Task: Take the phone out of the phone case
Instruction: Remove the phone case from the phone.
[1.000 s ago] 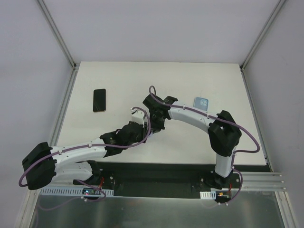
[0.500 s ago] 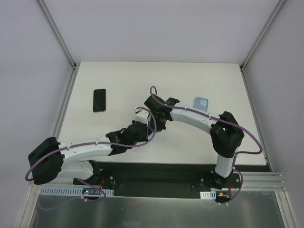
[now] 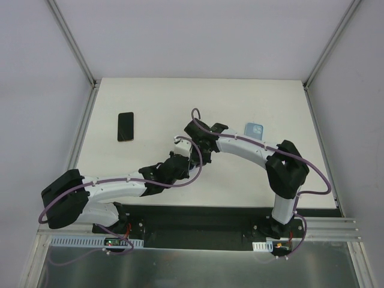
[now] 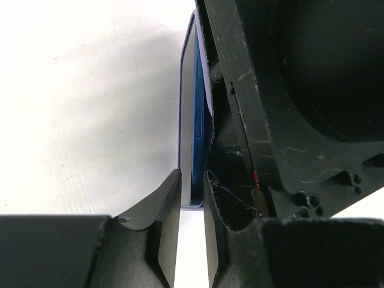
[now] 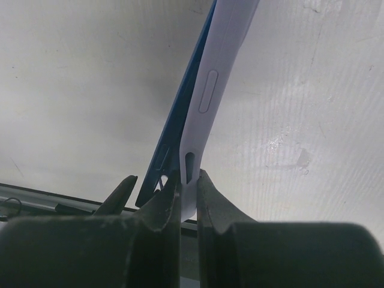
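Observation:
In the right wrist view, my right gripper point(image 5: 187, 191) is shut on the near end of the pale lavender phone case point(image 5: 219, 66). The case stands on edge above the table. The blue phone point(image 5: 179, 114) lies against its left side and has come away from it at the near end. In the left wrist view, my left gripper point(image 4: 191, 195) is still slightly open around the end of the blue phone point(image 4: 201, 129), right beside the black right gripper body. In the top view both grippers, left point(image 3: 187, 161) and right point(image 3: 200, 157), meet at mid-table. The phone is hidden between them there.
A black phone point(image 3: 125, 126) lies flat at the table's left. A light blue case or phone point(image 3: 254, 129) lies right of centre, just behind the right arm's forearm. Purple cables loop over both wrists. Metal frame rails run along the table's left and right edges.
My left arm has edged to the right, its gripper still up against the right gripper and closing a little around the phone. The right arm has barely moved.

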{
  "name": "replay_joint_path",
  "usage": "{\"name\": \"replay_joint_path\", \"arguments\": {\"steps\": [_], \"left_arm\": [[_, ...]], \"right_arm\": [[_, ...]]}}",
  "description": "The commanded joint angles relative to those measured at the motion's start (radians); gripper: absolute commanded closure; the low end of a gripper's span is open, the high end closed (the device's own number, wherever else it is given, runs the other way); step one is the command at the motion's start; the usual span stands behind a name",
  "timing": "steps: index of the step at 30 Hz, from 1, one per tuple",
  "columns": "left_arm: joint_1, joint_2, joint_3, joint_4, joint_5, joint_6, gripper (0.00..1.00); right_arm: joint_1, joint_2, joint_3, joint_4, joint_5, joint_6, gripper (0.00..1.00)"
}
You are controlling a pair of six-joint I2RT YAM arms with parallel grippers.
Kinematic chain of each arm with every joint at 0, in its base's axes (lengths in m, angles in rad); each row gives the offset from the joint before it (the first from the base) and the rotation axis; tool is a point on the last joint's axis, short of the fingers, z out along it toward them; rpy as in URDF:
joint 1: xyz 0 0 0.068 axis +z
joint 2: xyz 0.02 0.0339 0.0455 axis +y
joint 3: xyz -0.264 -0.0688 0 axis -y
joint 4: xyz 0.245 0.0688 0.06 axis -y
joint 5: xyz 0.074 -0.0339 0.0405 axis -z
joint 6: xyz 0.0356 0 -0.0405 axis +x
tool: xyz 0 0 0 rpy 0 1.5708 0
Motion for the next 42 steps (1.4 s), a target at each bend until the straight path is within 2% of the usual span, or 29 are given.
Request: {"name": "replay_joint_path", "arguments": {"steps": [1, 7, 9, 26, 34, 42], "left_arm": [[0.041, 0.061, -0.023, -0.005, -0.146, 0.056, 0.82], [0.089, 0.084, -0.049, 0.046, -0.032, 0.039, 0.85], [0.101, 0.087, -0.047, 0.049, -0.018, 0.044, 1.0], [0.164, 0.091, -0.07, -0.017, -0.072, -0.002, 1.0], [0.175, 0.091, -0.07, -0.019, -0.072, -0.002, 1.0], [0.181, 0.065, -0.06, -0.026, -0.063, 0.012, 1.0]], "right_arm": [[0.052, -0.103, -0.03, -0.236, -0.174, -0.038, 0.99], [0.047, -0.137, -0.077, -0.179, -0.194, -0.045, 0.99], [0.046, -0.157, -0.11, -0.159, -0.194, -0.051, 0.99], [0.0, -0.253, -0.338, -0.091, -0.025, -0.153, 0.99], [-0.011, -0.352, -0.447, -0.038, 0.044, -0.31, 0.99], [-0.007, -0.445, -0.51, 0.039, 0.059, -0.397, 0.99]]}}
